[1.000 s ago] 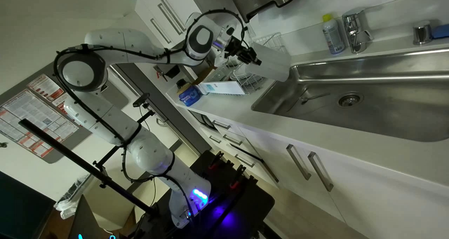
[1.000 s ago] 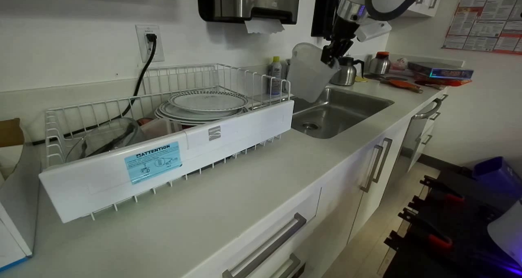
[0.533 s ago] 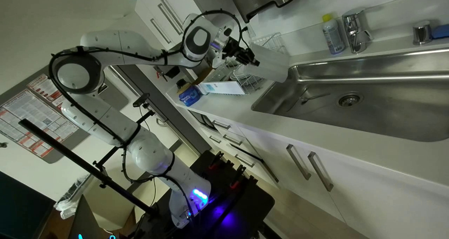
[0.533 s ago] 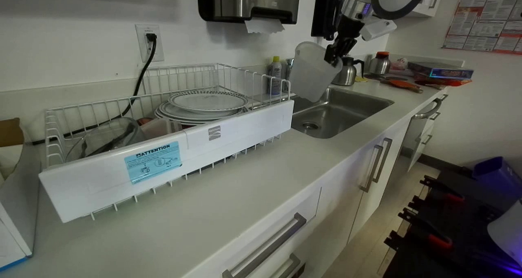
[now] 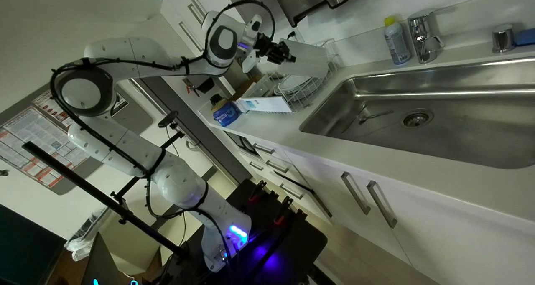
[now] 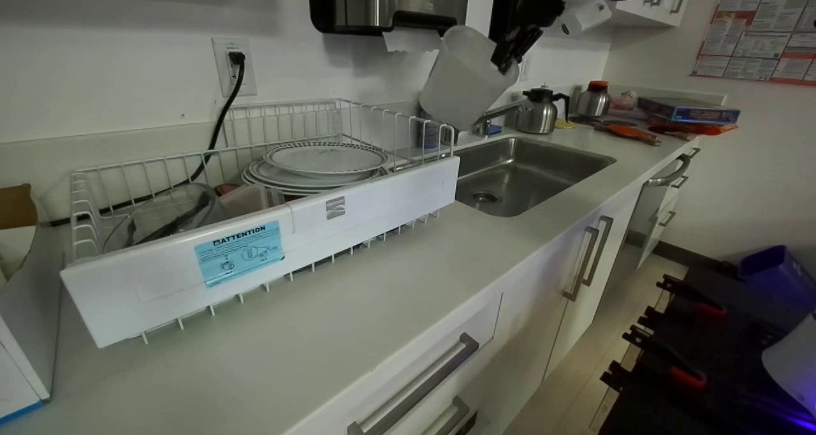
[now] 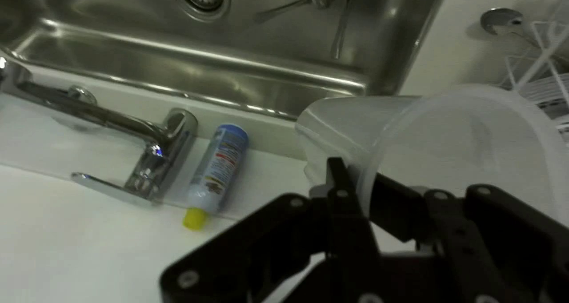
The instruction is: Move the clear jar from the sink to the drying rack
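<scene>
The clear jar (image 5: 307,59) is a frosted, see-through plastic container. My gripper (image 5: 288,58) is shut on its rim wall, one finger inside and one outside. The jar hangs tilted in the air, and it also shows in an exterior view (image 6: 460,81) and in the wrist view (image 7: 342,125). The gripper shows in that exterior view (image 6: 509,62) and in the wrist view (image 7: 362,183). The white wire drying rack (image 6: 389,202) stands on the counter beside the sink (image 6: 535,173). The jar is above the counter near the rack's sink-side end, higher than the rack.
Stacked plates (image 6: 325,157) and a clear container (image 6: 172,212) lie in the rack. A paper towel dispenser (image 6: 408,1) hangs on the wall near the jar. A spray bottle (image 7: 218,174) and faucet (image 7: 151,161) stand behind the sink. Cutlery (image 7: 289,9) lies in the sink.
The gripper and the jar in it have moved up and away from the sink, towards the rack side. The jar's tilt has changed. The grip on the rim stays.
</scene>
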You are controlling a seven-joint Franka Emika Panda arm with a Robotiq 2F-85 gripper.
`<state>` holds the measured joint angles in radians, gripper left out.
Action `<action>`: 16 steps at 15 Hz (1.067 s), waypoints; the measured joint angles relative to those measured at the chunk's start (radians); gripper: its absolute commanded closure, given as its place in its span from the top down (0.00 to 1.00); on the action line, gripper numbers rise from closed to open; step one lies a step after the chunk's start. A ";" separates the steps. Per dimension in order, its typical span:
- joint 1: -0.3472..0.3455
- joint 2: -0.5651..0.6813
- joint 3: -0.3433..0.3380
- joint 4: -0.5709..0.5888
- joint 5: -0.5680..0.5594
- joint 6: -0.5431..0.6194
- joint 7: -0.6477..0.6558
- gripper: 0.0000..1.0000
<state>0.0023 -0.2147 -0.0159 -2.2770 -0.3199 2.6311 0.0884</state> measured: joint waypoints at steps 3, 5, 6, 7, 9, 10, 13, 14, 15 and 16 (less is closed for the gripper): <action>0.061 -0.029 0.025 0.015 0.094 -0.015 -0.174 0.02; 0.092 -0.030 0.043 0.032 0.108 -0.039 -0.262 0.02; 0.100 -0.029 0.054 0.042 0.104 -0.053 -0.300 0.02; 0.104 -0.029 0.065 0.051 0.093 -0.061 -0.332 0.02; 0.107 -0.027 0.082 0.066 0.050 -0.061 -0.388 0.02; 0.109 -0.024 0.090 0.071 0.023 -0.059 -0.411 0.02; 0.114 -0.012 0.116 0.081 -0.054 -0.039 -0.472 0.02; 0.115 -0.006 0.123 0.083 -0.079 -0.021 -0.484 0.02; 0.115 0.003 0.128 0.084 -0.109 0.009 -0.490 0.02; 0.115 0.013 0.132 0.085 -0.143 0.047 -0.491 0.02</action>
<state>0.1169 -0.2017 0.1161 -2.1924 -0.4627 2.6780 -0.4023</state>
